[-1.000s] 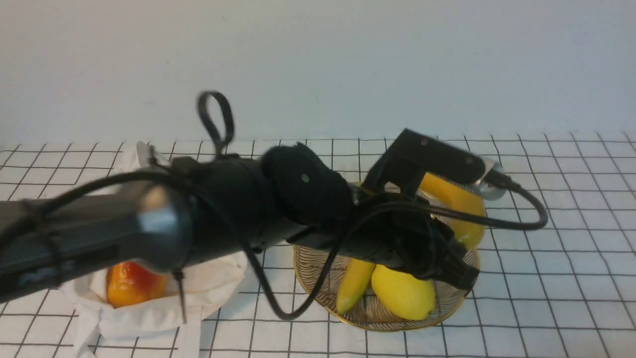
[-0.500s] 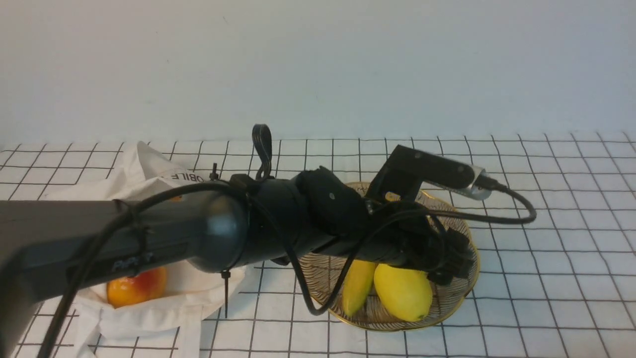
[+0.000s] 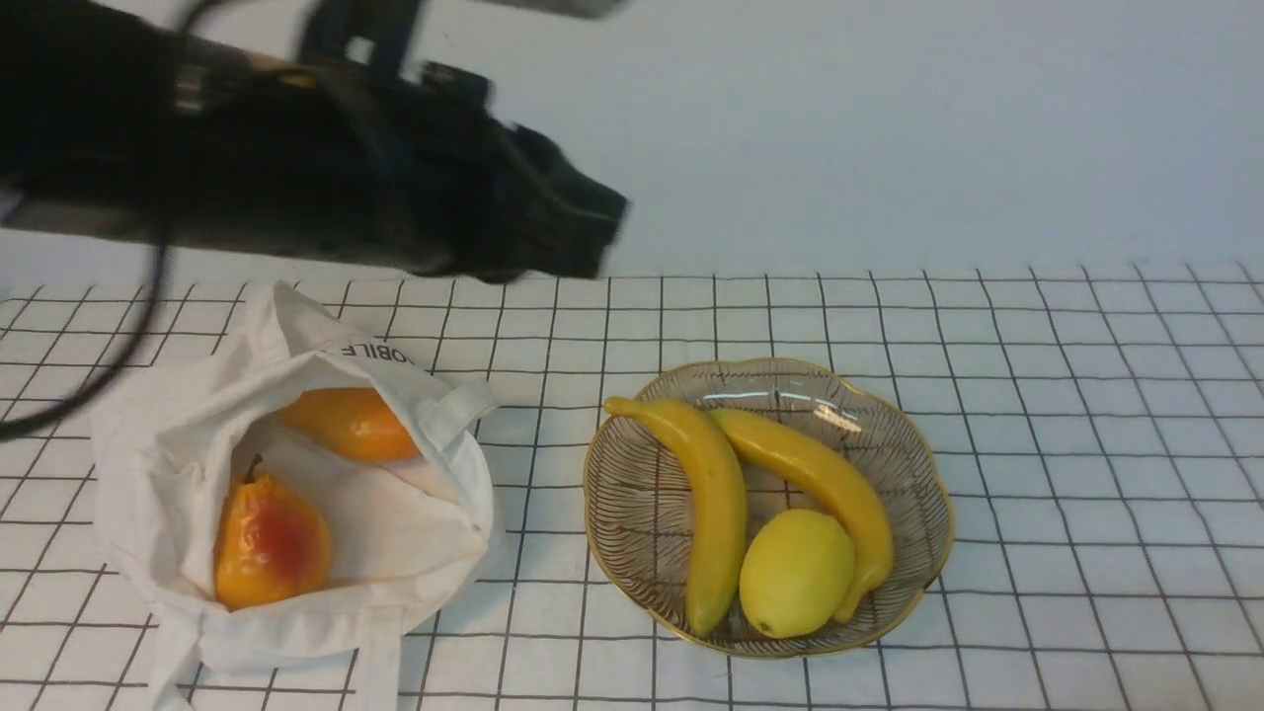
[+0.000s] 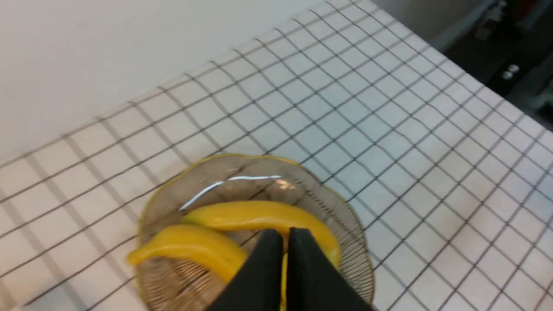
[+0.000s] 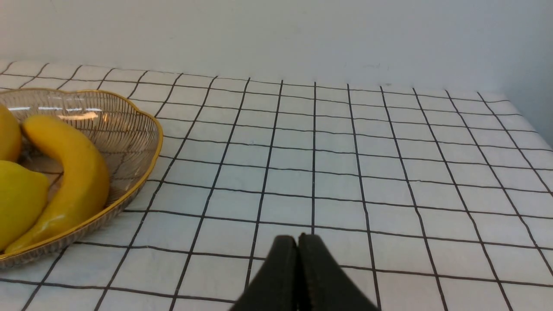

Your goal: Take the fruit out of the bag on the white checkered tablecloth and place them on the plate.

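The white bag (image 3: pixel 296 592) lies open on the left of the white checkered tablecloth (image 3: pixel 1086 444). Inside it sit a round orange fruit (image 3: pixel 351 425) and an orange-red pear (image 3: pixel 267 543). The gold-rimmed glass plate (image 3: pixel 790 390) holds two bananas (image 3: pixel 716 494) (image 3: pixel 825 479) and a lemon (image 3: pixel 795 571). My left gripper (image 3: pixel 604 225) hangs blurred, high above the cloth between bag and plate. In the left wrist view the left gripper (image 4: pixel 285 235) is shut and empty, above the bananas (image 4: pixel 259 216). My right gripper (image 5: pixel 298 239) is shut and empty, low over bare cloth beside the plate (image 5: pixel 129 129).
A plain pale wall (image 3: pixel 889 128) runs along the back of the table. The left wrist view shows the tablecloth's far right edge (image 4: pixel 497 86) dropping off to a dark floor. Bare checkered cloth stretches to the right of the plate.
My left arm has risen from over the plate and swung up and to the left. The banana it carried now lies on the plate. The bag's inside has come into view.
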### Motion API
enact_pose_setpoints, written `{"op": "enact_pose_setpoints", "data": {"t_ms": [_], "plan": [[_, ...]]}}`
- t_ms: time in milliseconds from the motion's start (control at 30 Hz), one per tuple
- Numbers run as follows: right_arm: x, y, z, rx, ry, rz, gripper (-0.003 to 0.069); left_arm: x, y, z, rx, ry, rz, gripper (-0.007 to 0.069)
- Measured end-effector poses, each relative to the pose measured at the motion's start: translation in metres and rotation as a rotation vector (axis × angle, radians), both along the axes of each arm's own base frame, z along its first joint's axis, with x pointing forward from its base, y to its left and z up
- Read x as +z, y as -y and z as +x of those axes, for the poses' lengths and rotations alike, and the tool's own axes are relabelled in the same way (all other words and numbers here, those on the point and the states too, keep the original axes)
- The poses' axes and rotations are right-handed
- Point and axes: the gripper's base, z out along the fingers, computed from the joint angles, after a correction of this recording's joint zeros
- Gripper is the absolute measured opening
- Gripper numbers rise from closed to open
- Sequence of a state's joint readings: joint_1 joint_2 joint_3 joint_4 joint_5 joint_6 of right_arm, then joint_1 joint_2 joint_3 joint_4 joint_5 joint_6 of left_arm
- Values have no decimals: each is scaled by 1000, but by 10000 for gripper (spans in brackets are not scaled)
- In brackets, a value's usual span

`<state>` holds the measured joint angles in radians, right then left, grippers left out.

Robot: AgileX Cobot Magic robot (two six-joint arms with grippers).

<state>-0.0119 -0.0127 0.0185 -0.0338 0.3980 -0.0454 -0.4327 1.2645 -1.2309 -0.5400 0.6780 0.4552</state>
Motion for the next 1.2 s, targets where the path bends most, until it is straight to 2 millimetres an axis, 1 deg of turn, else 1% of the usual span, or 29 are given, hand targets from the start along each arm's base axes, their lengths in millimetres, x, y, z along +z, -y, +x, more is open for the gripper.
{"op": "enact_pose_setpoints", "data": {"t_ms": [67,100,133,200,233,300,333,400,433,467,567,600,667,700,800,900,1033,1100,1167,1200], "plan": [[0,0,0,0,0,0,-14,25,-31,-28,102,54,26,-8],[0,0,0,0,0,0,-14,31,-40,-37,134,73,35,-8],[0,0,0,0,0,0,-14,38,-51,-52,175,105,43,-8],[0,0,0,0,0,0,-14,44,-66,-75,228,147,51,-8],[0,0,0,0,0,0,-14,45,-70,-83,245,158,53,-8],[0,0,0,0,0,0,-14,46,-90,-113,313,217,58,-8],[0,0,0,0,0,0,-14,45,-96,-125,335,238,60,-8],[0,0,0,0,0,0,-14,43,-104,-139,357,261,55,-8],[0,0,0,0,0,0,-14,42,-111,-153,376,281,34,-8],[0,0,0,0,0,0,-14,41,-118,-171,388,316,10,-8],[0,0,0,0,0,0,-14,38,-129,-199,395,369,-26,-8],[0,0,0,0,0,0,-14,38,-129,-199,395,369,-26,-8],[0,0,0,0,0,0,-14,37,-139,-223,402,422,-61,-8],[0,0,0,0,0,0,-14,37,-142,-230,403,441,-74,-8],[0,0,0,0,0,0,-14,35,-148,-245,411,482,-97,-8],[0,0,0,0,0,0,-14,29,-150,-248,415,490,-95,-8],[0,0,0,0,0,0,-14,15,-147,-239,419,450,-56,-8],[0,0,0,0,0,0,-14,-1,-144,-229,420,414,-29,-8],[0,0,0,0,0,0,-14,-14,-141,-221,430,410,-22,-8],[0,0,0,0,0,0,-14,-24,-139,-217,445,417,-21,-8]]}}
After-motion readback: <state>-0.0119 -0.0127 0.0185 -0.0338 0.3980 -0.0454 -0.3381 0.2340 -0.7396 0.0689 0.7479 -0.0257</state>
